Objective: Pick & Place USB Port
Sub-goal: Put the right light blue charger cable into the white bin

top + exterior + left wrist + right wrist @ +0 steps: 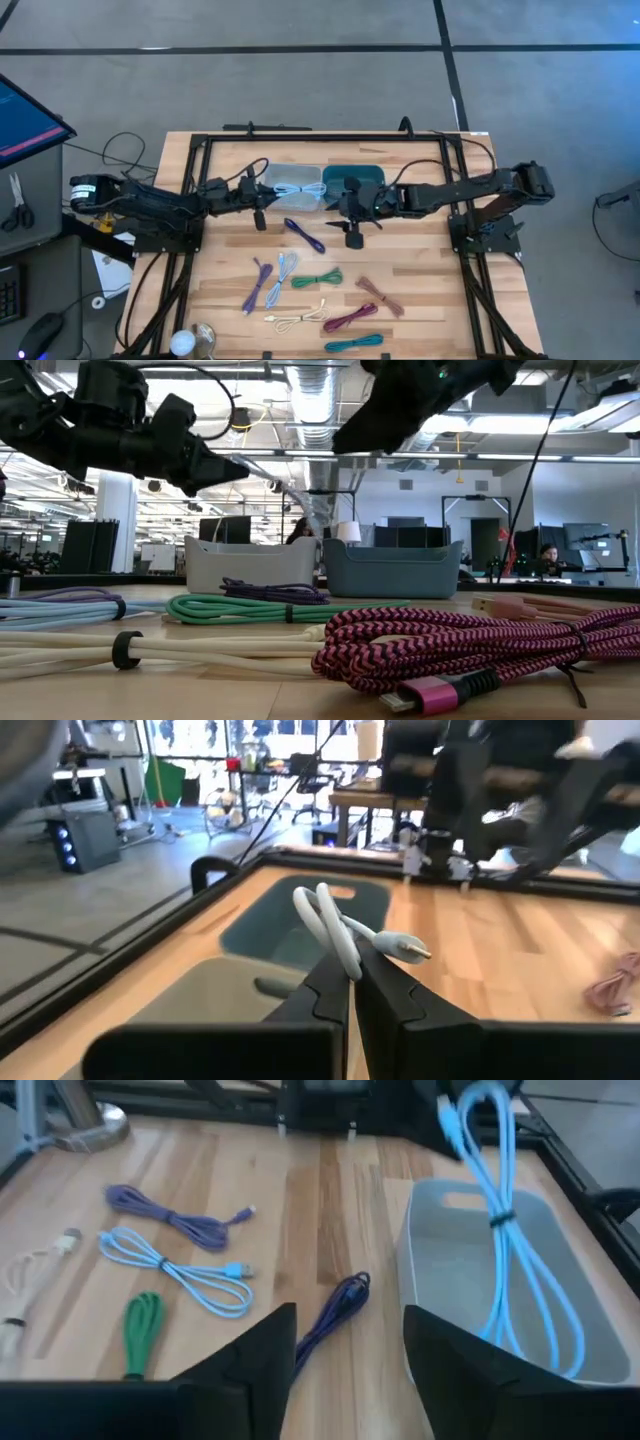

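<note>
The left gripper [352, 982] is seen with its fingers pressed together on a light blue cable [335, 925], which loops up from between the tips and ends in a plug pointing away; the same cable is seen from the right wrist view hanging down over the pale grey bin [520, 1280] — its lower loops hang in the air above the bin. Just beyond the closed fingers, the teal bin [300, 915] is seen on the wooden table [520, 955]. The right gripper [345, 1345] is held above the table with its fingers part open and nothing between them. Directly ahead of that gap a dark purple cable [335, 1315] lies on the wood — beside the grey bin's wall. Farther out, a light blue coil [180, 1270], a green cable [143, 1330] and a lilac cable [175, 1215] are laid apart.
</note>
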